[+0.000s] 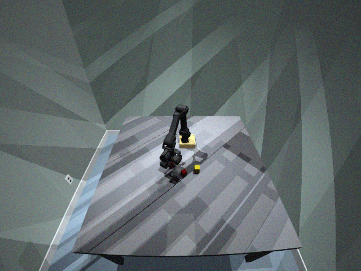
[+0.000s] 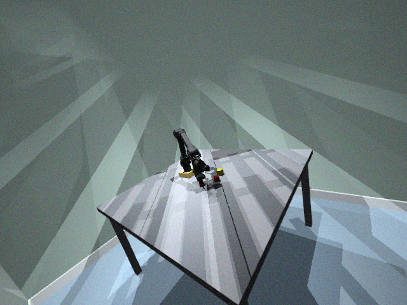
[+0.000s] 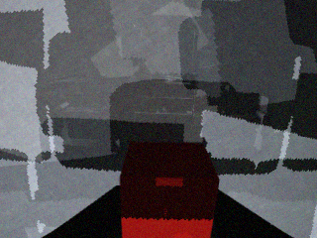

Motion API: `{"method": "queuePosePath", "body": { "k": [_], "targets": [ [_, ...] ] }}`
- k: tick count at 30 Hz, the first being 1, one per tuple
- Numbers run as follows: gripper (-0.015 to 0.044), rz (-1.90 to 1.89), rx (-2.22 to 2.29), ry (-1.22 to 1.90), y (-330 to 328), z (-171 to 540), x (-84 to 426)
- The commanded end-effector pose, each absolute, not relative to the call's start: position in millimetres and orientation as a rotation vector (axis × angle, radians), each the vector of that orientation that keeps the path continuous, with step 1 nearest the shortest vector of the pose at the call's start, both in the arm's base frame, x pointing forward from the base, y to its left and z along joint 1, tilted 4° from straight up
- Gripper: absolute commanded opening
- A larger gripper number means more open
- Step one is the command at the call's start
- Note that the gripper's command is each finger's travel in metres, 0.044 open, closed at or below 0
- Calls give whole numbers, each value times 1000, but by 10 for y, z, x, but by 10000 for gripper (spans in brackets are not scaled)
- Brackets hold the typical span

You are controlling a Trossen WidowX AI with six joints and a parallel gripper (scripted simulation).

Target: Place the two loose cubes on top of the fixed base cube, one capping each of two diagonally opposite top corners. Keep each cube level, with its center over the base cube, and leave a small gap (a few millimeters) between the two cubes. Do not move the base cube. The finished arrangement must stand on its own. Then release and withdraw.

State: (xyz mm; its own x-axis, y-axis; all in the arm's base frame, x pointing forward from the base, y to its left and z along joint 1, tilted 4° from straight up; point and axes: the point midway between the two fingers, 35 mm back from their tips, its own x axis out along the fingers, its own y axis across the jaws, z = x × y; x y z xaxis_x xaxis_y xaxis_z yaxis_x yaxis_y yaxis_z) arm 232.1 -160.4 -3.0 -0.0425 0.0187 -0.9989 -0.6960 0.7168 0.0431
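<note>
The gripper (image 1: 170,165) (image 2: 201,184) (image 3: 168,210) points down and is shut on a red cube (image 3: 166,198), with one dark finger on each side of it. In the top and exterior views this cube is mostly hidden by the gripper, low at the table; whether it touches the table top cannot be told. A second red cube (image 1: 183,171) (image 2: 215,178) sits on the table a short way beside the gripper, in its shadow. The yellow cube (image 1: 197,169) (image 2: 219,171) sits on the table beyond the second red cube from the gripper. Nothing rests on the yellow cube.
The arm stands on a pale yellow mounting plate (image 1: 186,145) (image 2: 186,175) behind the cubes. The patterned table (image 1: 203,227) (image 2: 184,236) extends to its front edge. Dark shadows of the arm fall around the gripper and the second red cube.
</note>
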Motion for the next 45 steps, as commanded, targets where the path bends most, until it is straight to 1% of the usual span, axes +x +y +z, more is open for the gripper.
{"method": "queuePosePath", "body": {
  "k": [1, 31, 36, 45],
  "targets": [
    [105, 632, -583, 1508, -1618, 79, 2360],
    [105, 632, -583, 1508, -1625, 1024, 2374],
    [105, 619, -570, 1512, -1609, 1042, 2384],
    [105, 441, -397, 1554, -1425, 997, 2544]
  ]
}}
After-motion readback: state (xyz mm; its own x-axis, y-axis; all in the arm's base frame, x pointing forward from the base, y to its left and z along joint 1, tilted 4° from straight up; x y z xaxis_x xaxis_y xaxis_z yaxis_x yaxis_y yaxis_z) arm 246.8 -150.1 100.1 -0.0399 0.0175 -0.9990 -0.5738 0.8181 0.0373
